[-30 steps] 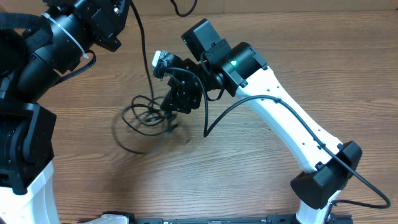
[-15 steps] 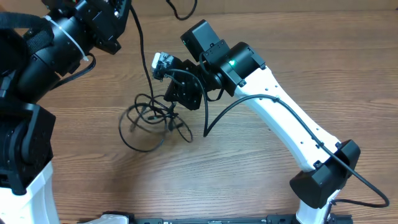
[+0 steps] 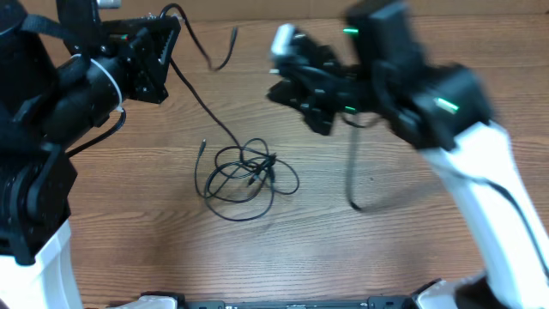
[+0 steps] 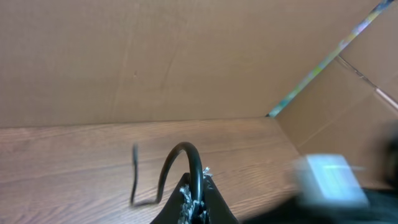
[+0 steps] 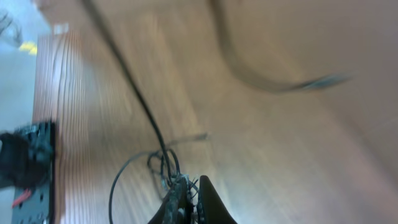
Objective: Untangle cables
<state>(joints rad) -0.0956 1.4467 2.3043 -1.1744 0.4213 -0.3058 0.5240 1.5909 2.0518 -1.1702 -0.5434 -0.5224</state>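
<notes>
The cables (image 3: 247,174) lie as a loose black tangle on the wooden table, mid-left. One strand (image 3: 206,107) runs up and left from the tangle to my left gripper (image 3: 170,26), which is shut on it. Its free end (image 3: 232,41) dangles beyond. In the left wrist view the held cable (image 4: 184,149) arches out of the shut left gripper (image 4: 198,202). My right gripper (image 3: 290,93) is blurred, raised above and right of the tangle, apart from it. In the right wrist view the right gripper (image 5: 189,190) is shut, with no cable visible between its fingers. The tangle (image 5: 163,167) lies behind it.
The right arm's own thick black cable (image 3: 350,172) hangs down to the table right of the tangle. A cardboard wall (image 4: 186,56) stands behind the table. The right wrist's white camera block (image 4: 326,177) shows as a blur low right in the left wrist view.
My right gripper was over the tangle; it has since shut and swung up and right, away from it. The tangle has shifted right and spread. The left gripper keeps its cable.
</notes>
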